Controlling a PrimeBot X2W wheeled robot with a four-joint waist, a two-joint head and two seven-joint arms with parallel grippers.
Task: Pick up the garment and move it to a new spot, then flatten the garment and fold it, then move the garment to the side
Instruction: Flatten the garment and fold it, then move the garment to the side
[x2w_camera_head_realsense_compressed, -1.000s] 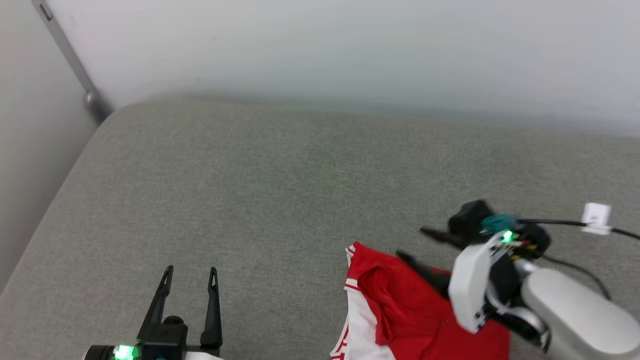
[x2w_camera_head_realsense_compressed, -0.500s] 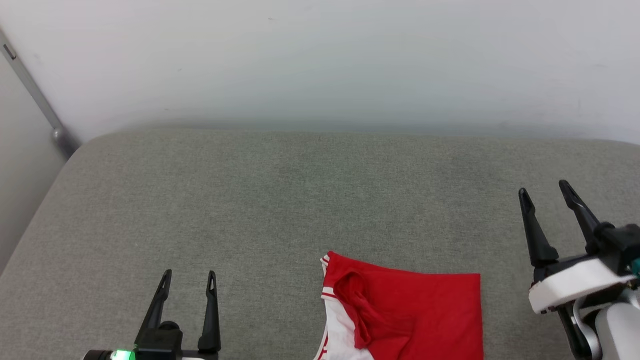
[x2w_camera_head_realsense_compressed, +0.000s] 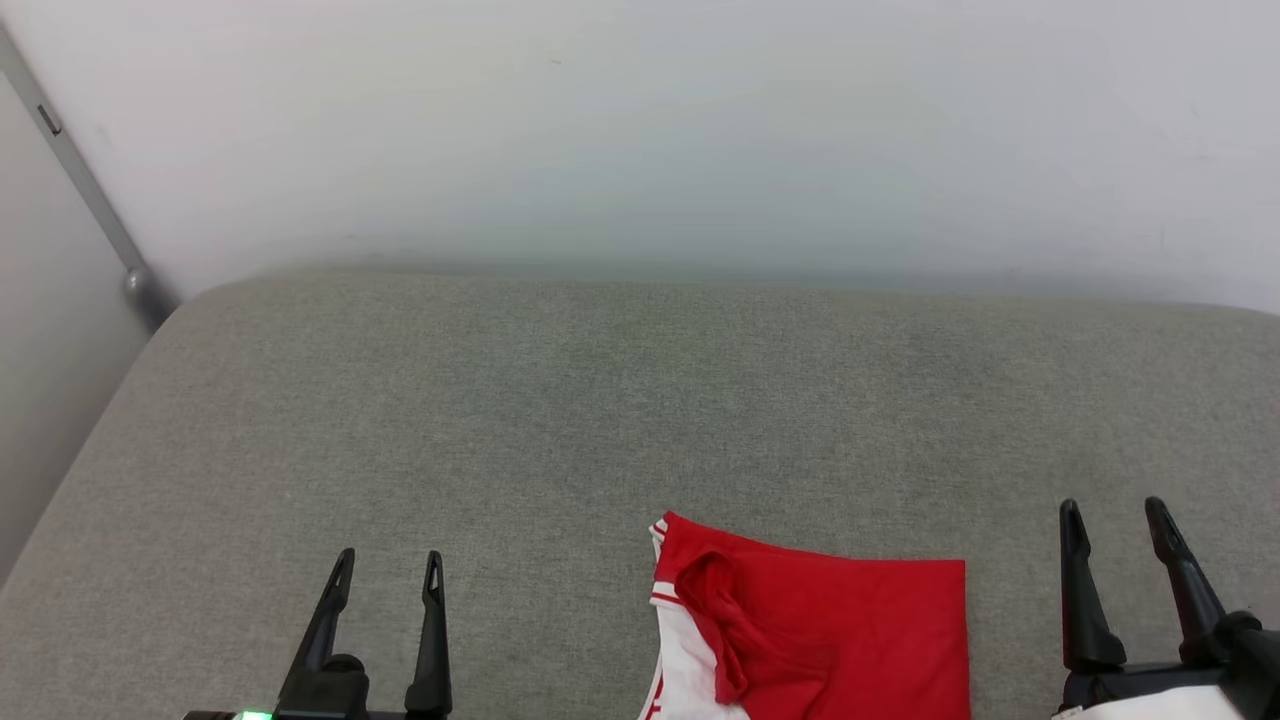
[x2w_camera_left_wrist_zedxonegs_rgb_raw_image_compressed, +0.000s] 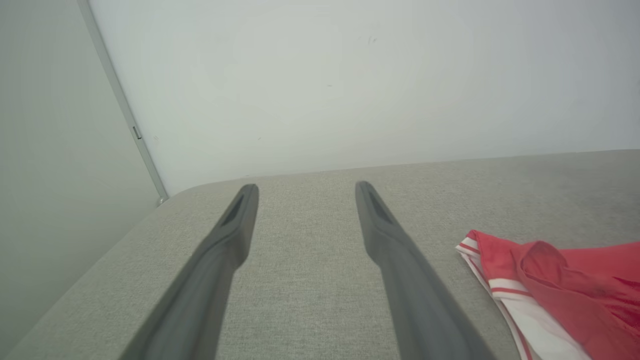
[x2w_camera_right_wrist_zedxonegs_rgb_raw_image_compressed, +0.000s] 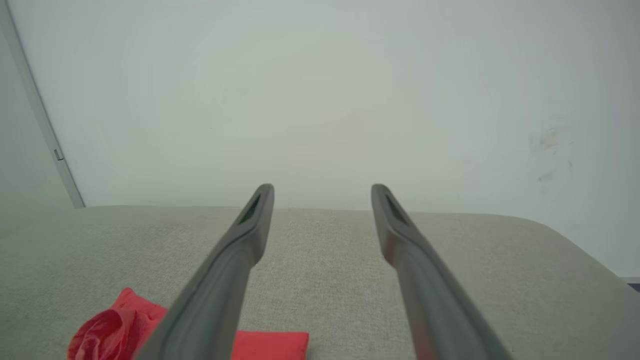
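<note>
The garment (x2w_camera_head_realsense_compressed: 830, 630), a red jersey with a white sleeve and striped trim, lies folded on the grey cushion (x2w_camera_head_realsense_compressed: 560, 420) at the head view's lower middle, running off the bottom edge. My left gripper (x2w_camera_head_realsense_compressed: 390, 565) stands open at the lower left, well to the garment's left, with nothing between its fingers. Open too, my right gripper (x2w_camera_head_realsense_compressed: 1113, 512) sits at the lower right, just past the garment's right edge and apart from it. The garment (x2w_camera_left_wrist_zedxonegs_rgb_raw_image_compressed: 545, 285) lies to the right of my left gripper (x2w_camera_left_wrist_zedxonegs_rgb_raw_image_compressed: 305, 187) in the left wrist view. Low left of my right gripper (x2w_camera_right_wrist_zedxonegs_rgb_raw_image_compressed: 322, 189), the garment (x2w_camera_right_wrist_zedxonegs_rgb_raw_image_compressed: 125, 325) peeks in.
A pale wall (x2w_camera_head_realsense_compressed: 640, 130) rises right behind the cushion. A grey metal post (x2w_camera_head_realsense_compressed: 85, 190) runs down the wall at the left corner. The cushion's left edge curves down toward the lower left.
My right arm has moved back from over the garment to the lower right, fingers now pointing up. The garment lies flat and folded. The head camera shifted a little.
</note>
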